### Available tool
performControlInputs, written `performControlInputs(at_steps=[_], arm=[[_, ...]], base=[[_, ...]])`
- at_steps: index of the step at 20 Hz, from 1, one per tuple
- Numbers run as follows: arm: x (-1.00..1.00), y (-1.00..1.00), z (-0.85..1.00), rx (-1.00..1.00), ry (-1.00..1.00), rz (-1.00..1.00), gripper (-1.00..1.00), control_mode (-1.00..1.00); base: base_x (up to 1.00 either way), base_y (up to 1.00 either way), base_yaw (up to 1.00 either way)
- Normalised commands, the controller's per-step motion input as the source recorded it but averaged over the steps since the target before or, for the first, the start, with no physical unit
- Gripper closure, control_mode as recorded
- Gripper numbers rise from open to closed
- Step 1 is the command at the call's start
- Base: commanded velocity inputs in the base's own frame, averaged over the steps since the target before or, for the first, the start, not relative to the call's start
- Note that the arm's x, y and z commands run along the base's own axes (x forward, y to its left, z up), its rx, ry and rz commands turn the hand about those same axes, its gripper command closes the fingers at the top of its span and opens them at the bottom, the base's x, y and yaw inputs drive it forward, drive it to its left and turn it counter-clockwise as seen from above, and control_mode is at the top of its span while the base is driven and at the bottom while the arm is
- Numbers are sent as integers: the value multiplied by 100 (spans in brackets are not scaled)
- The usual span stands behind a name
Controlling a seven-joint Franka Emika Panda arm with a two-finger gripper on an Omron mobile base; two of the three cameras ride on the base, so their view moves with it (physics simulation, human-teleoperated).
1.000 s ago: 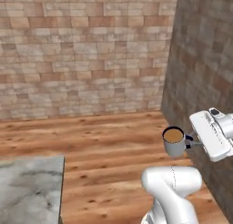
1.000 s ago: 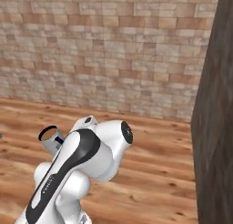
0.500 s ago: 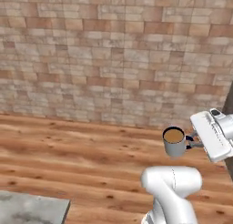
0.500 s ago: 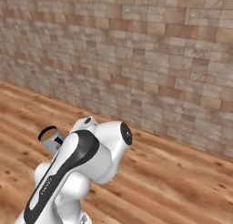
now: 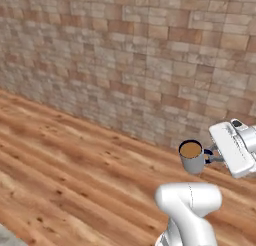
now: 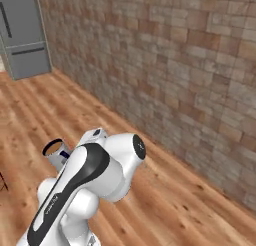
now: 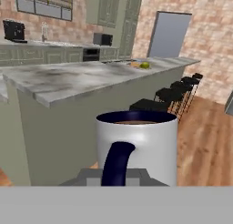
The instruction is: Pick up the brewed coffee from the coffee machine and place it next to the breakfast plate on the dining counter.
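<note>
The brewed coffee (image 5: 191, 156) is a grey-white mug with a dark blue rim and brown liquid, held upright in the air over the wooden floor. My gripper (image 5: 214, 158) is shut on its dark blue handle (image 7: 116, 161) from the right. The mug's rim (image 6: 55, 147) peeks out left of my arm in the right base view. In the hand view the mug (image 7: 139, 145) stands in front of the dining counter (image 7: 68, 79), a marble top on sage-green sides. The breakfast plate (image 7: 139, 65) with orange and green fruit lies near the counter's far end. A black coffee machine (image 7: 13, 31) stands on the back counter.
A brick wall (image 5: 130, 55) runs close ahead of the base, with wooden floor (image 5: 65, 170) below it. Black stools (image 7: 175, 94) line the counter's right side. A grey door (image 7: 169, 35) is beyond them, and a grey fridge-like unit (image 6: 22, 35) stands far left.
Both base views have swung sideways, so the camera moved: the marble counter corner slid out of the left base view and a grey unit came into the right one. The mug stays gripped.
</note>
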Motion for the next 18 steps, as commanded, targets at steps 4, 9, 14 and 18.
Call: performControlInputs(at_steps=[4, 9, 14, 18], arm=[[0, 0, 0, 0, 0, 0, 100, 100], [0, 0, 0, 0, 0, 0, 100, 100], [0, 0, 0, 0, 0, 0, 100, 100], [0, 0, 0, 0, 0, 0, 100, 100]], base=[[100, 0, 63], [100, 0, 63], [100, 0, 64], [99, 0, 67]])
